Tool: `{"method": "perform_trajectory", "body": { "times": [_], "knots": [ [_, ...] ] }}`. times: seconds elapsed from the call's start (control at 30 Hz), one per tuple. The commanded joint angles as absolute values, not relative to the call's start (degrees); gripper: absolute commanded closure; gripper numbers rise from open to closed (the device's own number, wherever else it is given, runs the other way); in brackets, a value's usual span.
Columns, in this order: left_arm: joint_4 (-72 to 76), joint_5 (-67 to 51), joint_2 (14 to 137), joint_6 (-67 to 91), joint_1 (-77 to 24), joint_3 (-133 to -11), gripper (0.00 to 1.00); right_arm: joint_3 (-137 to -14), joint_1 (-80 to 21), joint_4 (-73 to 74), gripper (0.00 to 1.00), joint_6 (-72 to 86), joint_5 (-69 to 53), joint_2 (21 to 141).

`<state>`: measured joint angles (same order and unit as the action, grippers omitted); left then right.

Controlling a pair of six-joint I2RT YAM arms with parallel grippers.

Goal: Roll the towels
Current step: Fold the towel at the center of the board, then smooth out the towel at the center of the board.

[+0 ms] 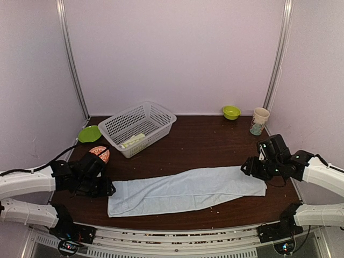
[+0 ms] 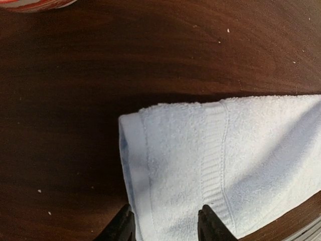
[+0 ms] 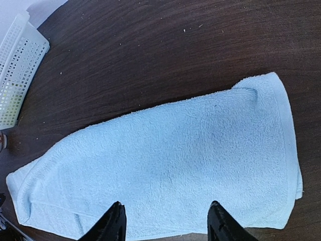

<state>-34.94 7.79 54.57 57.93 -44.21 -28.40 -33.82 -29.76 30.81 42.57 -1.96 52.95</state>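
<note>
Pale blue towel (image 1: 188, 191) lies flat, not yet rolled, across the desk's (image 1: 204, 145) lower centre. The left hand (image 2: 165, 228) and right hand (image 3: 168, 226) hover at its ends, fingers apart and empty. The lemon-print towel (image 1: 133, 141) sits in the basket (image 1: 161, 115), upper left.

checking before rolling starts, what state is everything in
blue towel, unrolled, lying flat
yellow towel, in basket, rolled or not unclear
basket, upright
cup, upright
bowl, upright
left gripper, open over blue towel's left end
right gripper, open over its right end

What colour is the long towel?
The towel is plain pale blue, clearest in the right wrist view.
</note>
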Motion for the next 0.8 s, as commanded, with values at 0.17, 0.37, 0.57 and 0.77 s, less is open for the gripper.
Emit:
{"method": "perform_trajectory", "body": {
  "times": [0.17,0.37,0.57,0.77],
  "knots": [
    [-27.0,3.8,66.0,51.6,-43.9,-36.8,0.65,-34.3,-30.0,32.0,0.45,42.3,0.9,51.1],
    [-25.6,2.3,74.6,49.8,-43.9,-35.5,0.89,-34.3,-30.0,32.3,0.45,42.0,0.9,50.4],
    [-30.8,5.5,73.9,48.6,-40.0,-32.2,1.0,-35.0,-30.0,32.4,0.45,40.7,-0.1,51.7],
    [-28.6,4.7,71.8,46.2,-32.8,-30.1,1.0,-36.5,-34.5,30.8,0.47,40.2,-1.5,57.0]
  ]
}}
